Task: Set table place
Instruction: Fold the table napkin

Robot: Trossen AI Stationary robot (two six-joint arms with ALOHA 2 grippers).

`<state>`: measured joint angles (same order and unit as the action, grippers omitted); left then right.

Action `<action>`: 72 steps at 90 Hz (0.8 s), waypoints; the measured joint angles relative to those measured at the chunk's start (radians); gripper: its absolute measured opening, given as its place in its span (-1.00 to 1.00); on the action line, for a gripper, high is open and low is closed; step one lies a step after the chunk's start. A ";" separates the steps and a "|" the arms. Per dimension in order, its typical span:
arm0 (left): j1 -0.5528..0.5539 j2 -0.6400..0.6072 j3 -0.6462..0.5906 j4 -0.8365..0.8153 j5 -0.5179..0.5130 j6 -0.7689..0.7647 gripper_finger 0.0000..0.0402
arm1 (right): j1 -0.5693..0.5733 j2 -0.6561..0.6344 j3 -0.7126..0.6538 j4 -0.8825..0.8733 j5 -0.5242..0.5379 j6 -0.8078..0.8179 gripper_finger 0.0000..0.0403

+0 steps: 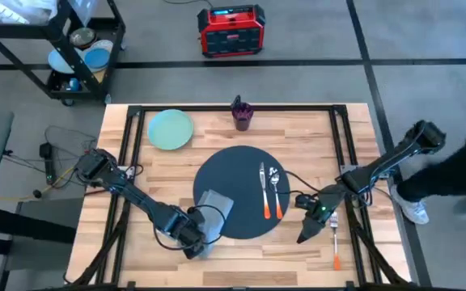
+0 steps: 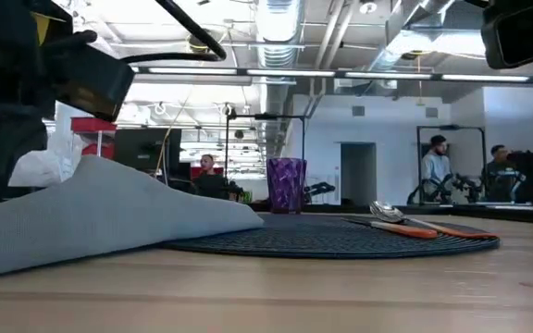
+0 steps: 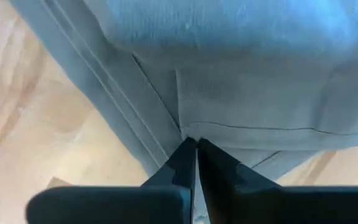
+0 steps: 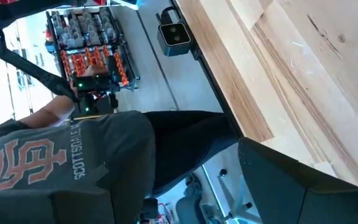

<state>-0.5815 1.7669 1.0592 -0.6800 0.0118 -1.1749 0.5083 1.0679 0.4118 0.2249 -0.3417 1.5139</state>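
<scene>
The round dark grey place mat (image 1: pixel 241 174) lies mid-table on the wooden table (image 1: pixel 314 137). On its right part lie a knife (image 1: pixel 263 192) and a spoon (image 1: pixel 277 191), both with orange handles. A grey napkin (image 1: pixel 215 208) overlaps the mat's near left edge, with my left gripper (image 1: pixel 194 245) shut on it. A pale green plate (image 1: pixel 170 129) and a purple cup (image 1: pixel 241 114) stand at the far side. An orange-handled fork (image 1: pixel 335 242) lies right of the mat, beside my right gripper (image 1: pixel 306 236), which touches nothing. My left gripper pinches the napkin's hemmed near edge (image 3: pixel 190 134) between its two fingertips (image 3: pixel 180 163), coming from the table's near left side. How many layers it has, I cannot tell. That end is raised; the napkin (image 2: pixel 109 217) slopes down onto the mat (image 2: pixel 340 242) and the table.
A black cart (image 1: pixel 79 48) with dishes stands beyond the far left corner and a red box (image 1: pixel 231 31) on the floor behind the table. A person (image 1: pixel 459 170) stands by the right edge. Bare wood lies along the near edge (image 1: pixel 257 263).
</scene>
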 joint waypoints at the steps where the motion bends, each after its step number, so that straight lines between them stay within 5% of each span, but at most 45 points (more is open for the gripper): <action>1: 0.000 0.000 0.001 -0.002 0.006 0.000 -1.00 | 0.000 0.000 0.000 0.000 0.000 0.000 0.14; 72: -0.062 -0.002 0.137 -0.101 0.067 -0.129 -1.00 | 0.000 0.000 0.000 -0.008 0.005 -0.048 0.14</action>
<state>-0.6431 1.7653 1.1957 -0.7806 0.0784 -1.3043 0.5082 1.0676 0.4118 0.2173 -0.3367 1.4656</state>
